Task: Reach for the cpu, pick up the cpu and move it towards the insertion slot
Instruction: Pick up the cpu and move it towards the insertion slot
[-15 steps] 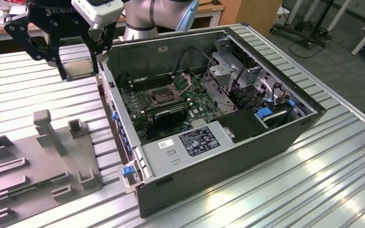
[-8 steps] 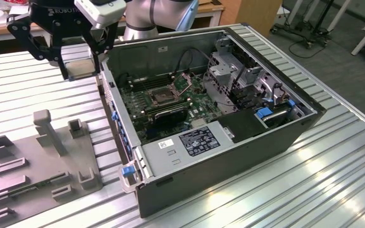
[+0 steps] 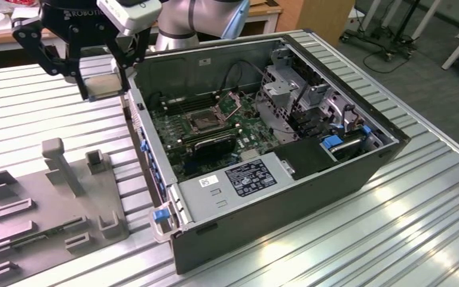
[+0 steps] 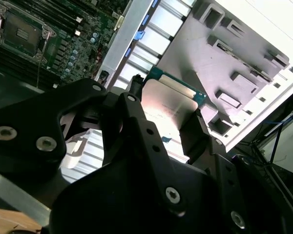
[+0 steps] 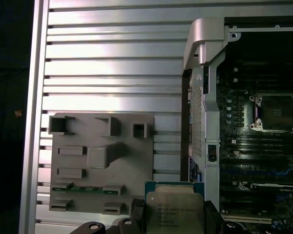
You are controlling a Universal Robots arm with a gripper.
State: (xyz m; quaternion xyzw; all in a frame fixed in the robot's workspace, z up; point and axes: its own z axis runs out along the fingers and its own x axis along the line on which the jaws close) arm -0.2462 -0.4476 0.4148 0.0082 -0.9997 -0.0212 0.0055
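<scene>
The cpu point(image 3: 102, 84), a flat silvery square with a green rim, hangs in the air with my gripper point(image 3: 103, 89) shut on its two side edges. It is above the ribbed table, just outside the open computer case's wall, at the exterior view's upper left. In both wrist views the cpu point(image 4: 171, 105) point(image 5: 173, 209) sits between the black fingers point(image 4: 134, 90) point(image 5: 211, 214). The insertion slot point(image 3: 205, 122) is a square socket with a dark centre and metal frame, on the motherboard inside the case, to the exterior view's right of the gripper. Both wrist views also take in the socket point(image 4: 19, 33) point(image 5: 278, 113).
The open computer case point(image 3: 357, 179) lies on its side on the ribbed metal table point(image 3: 421, 227), with drive cages and cables beside the motherboard. A grey plastic fixture plate point(image 3: 46, 209) with raised blocks lies at the exterior view's lower left. The case's side wall point(image 3: 138, 119) stands between gripper and socket.
</scene>
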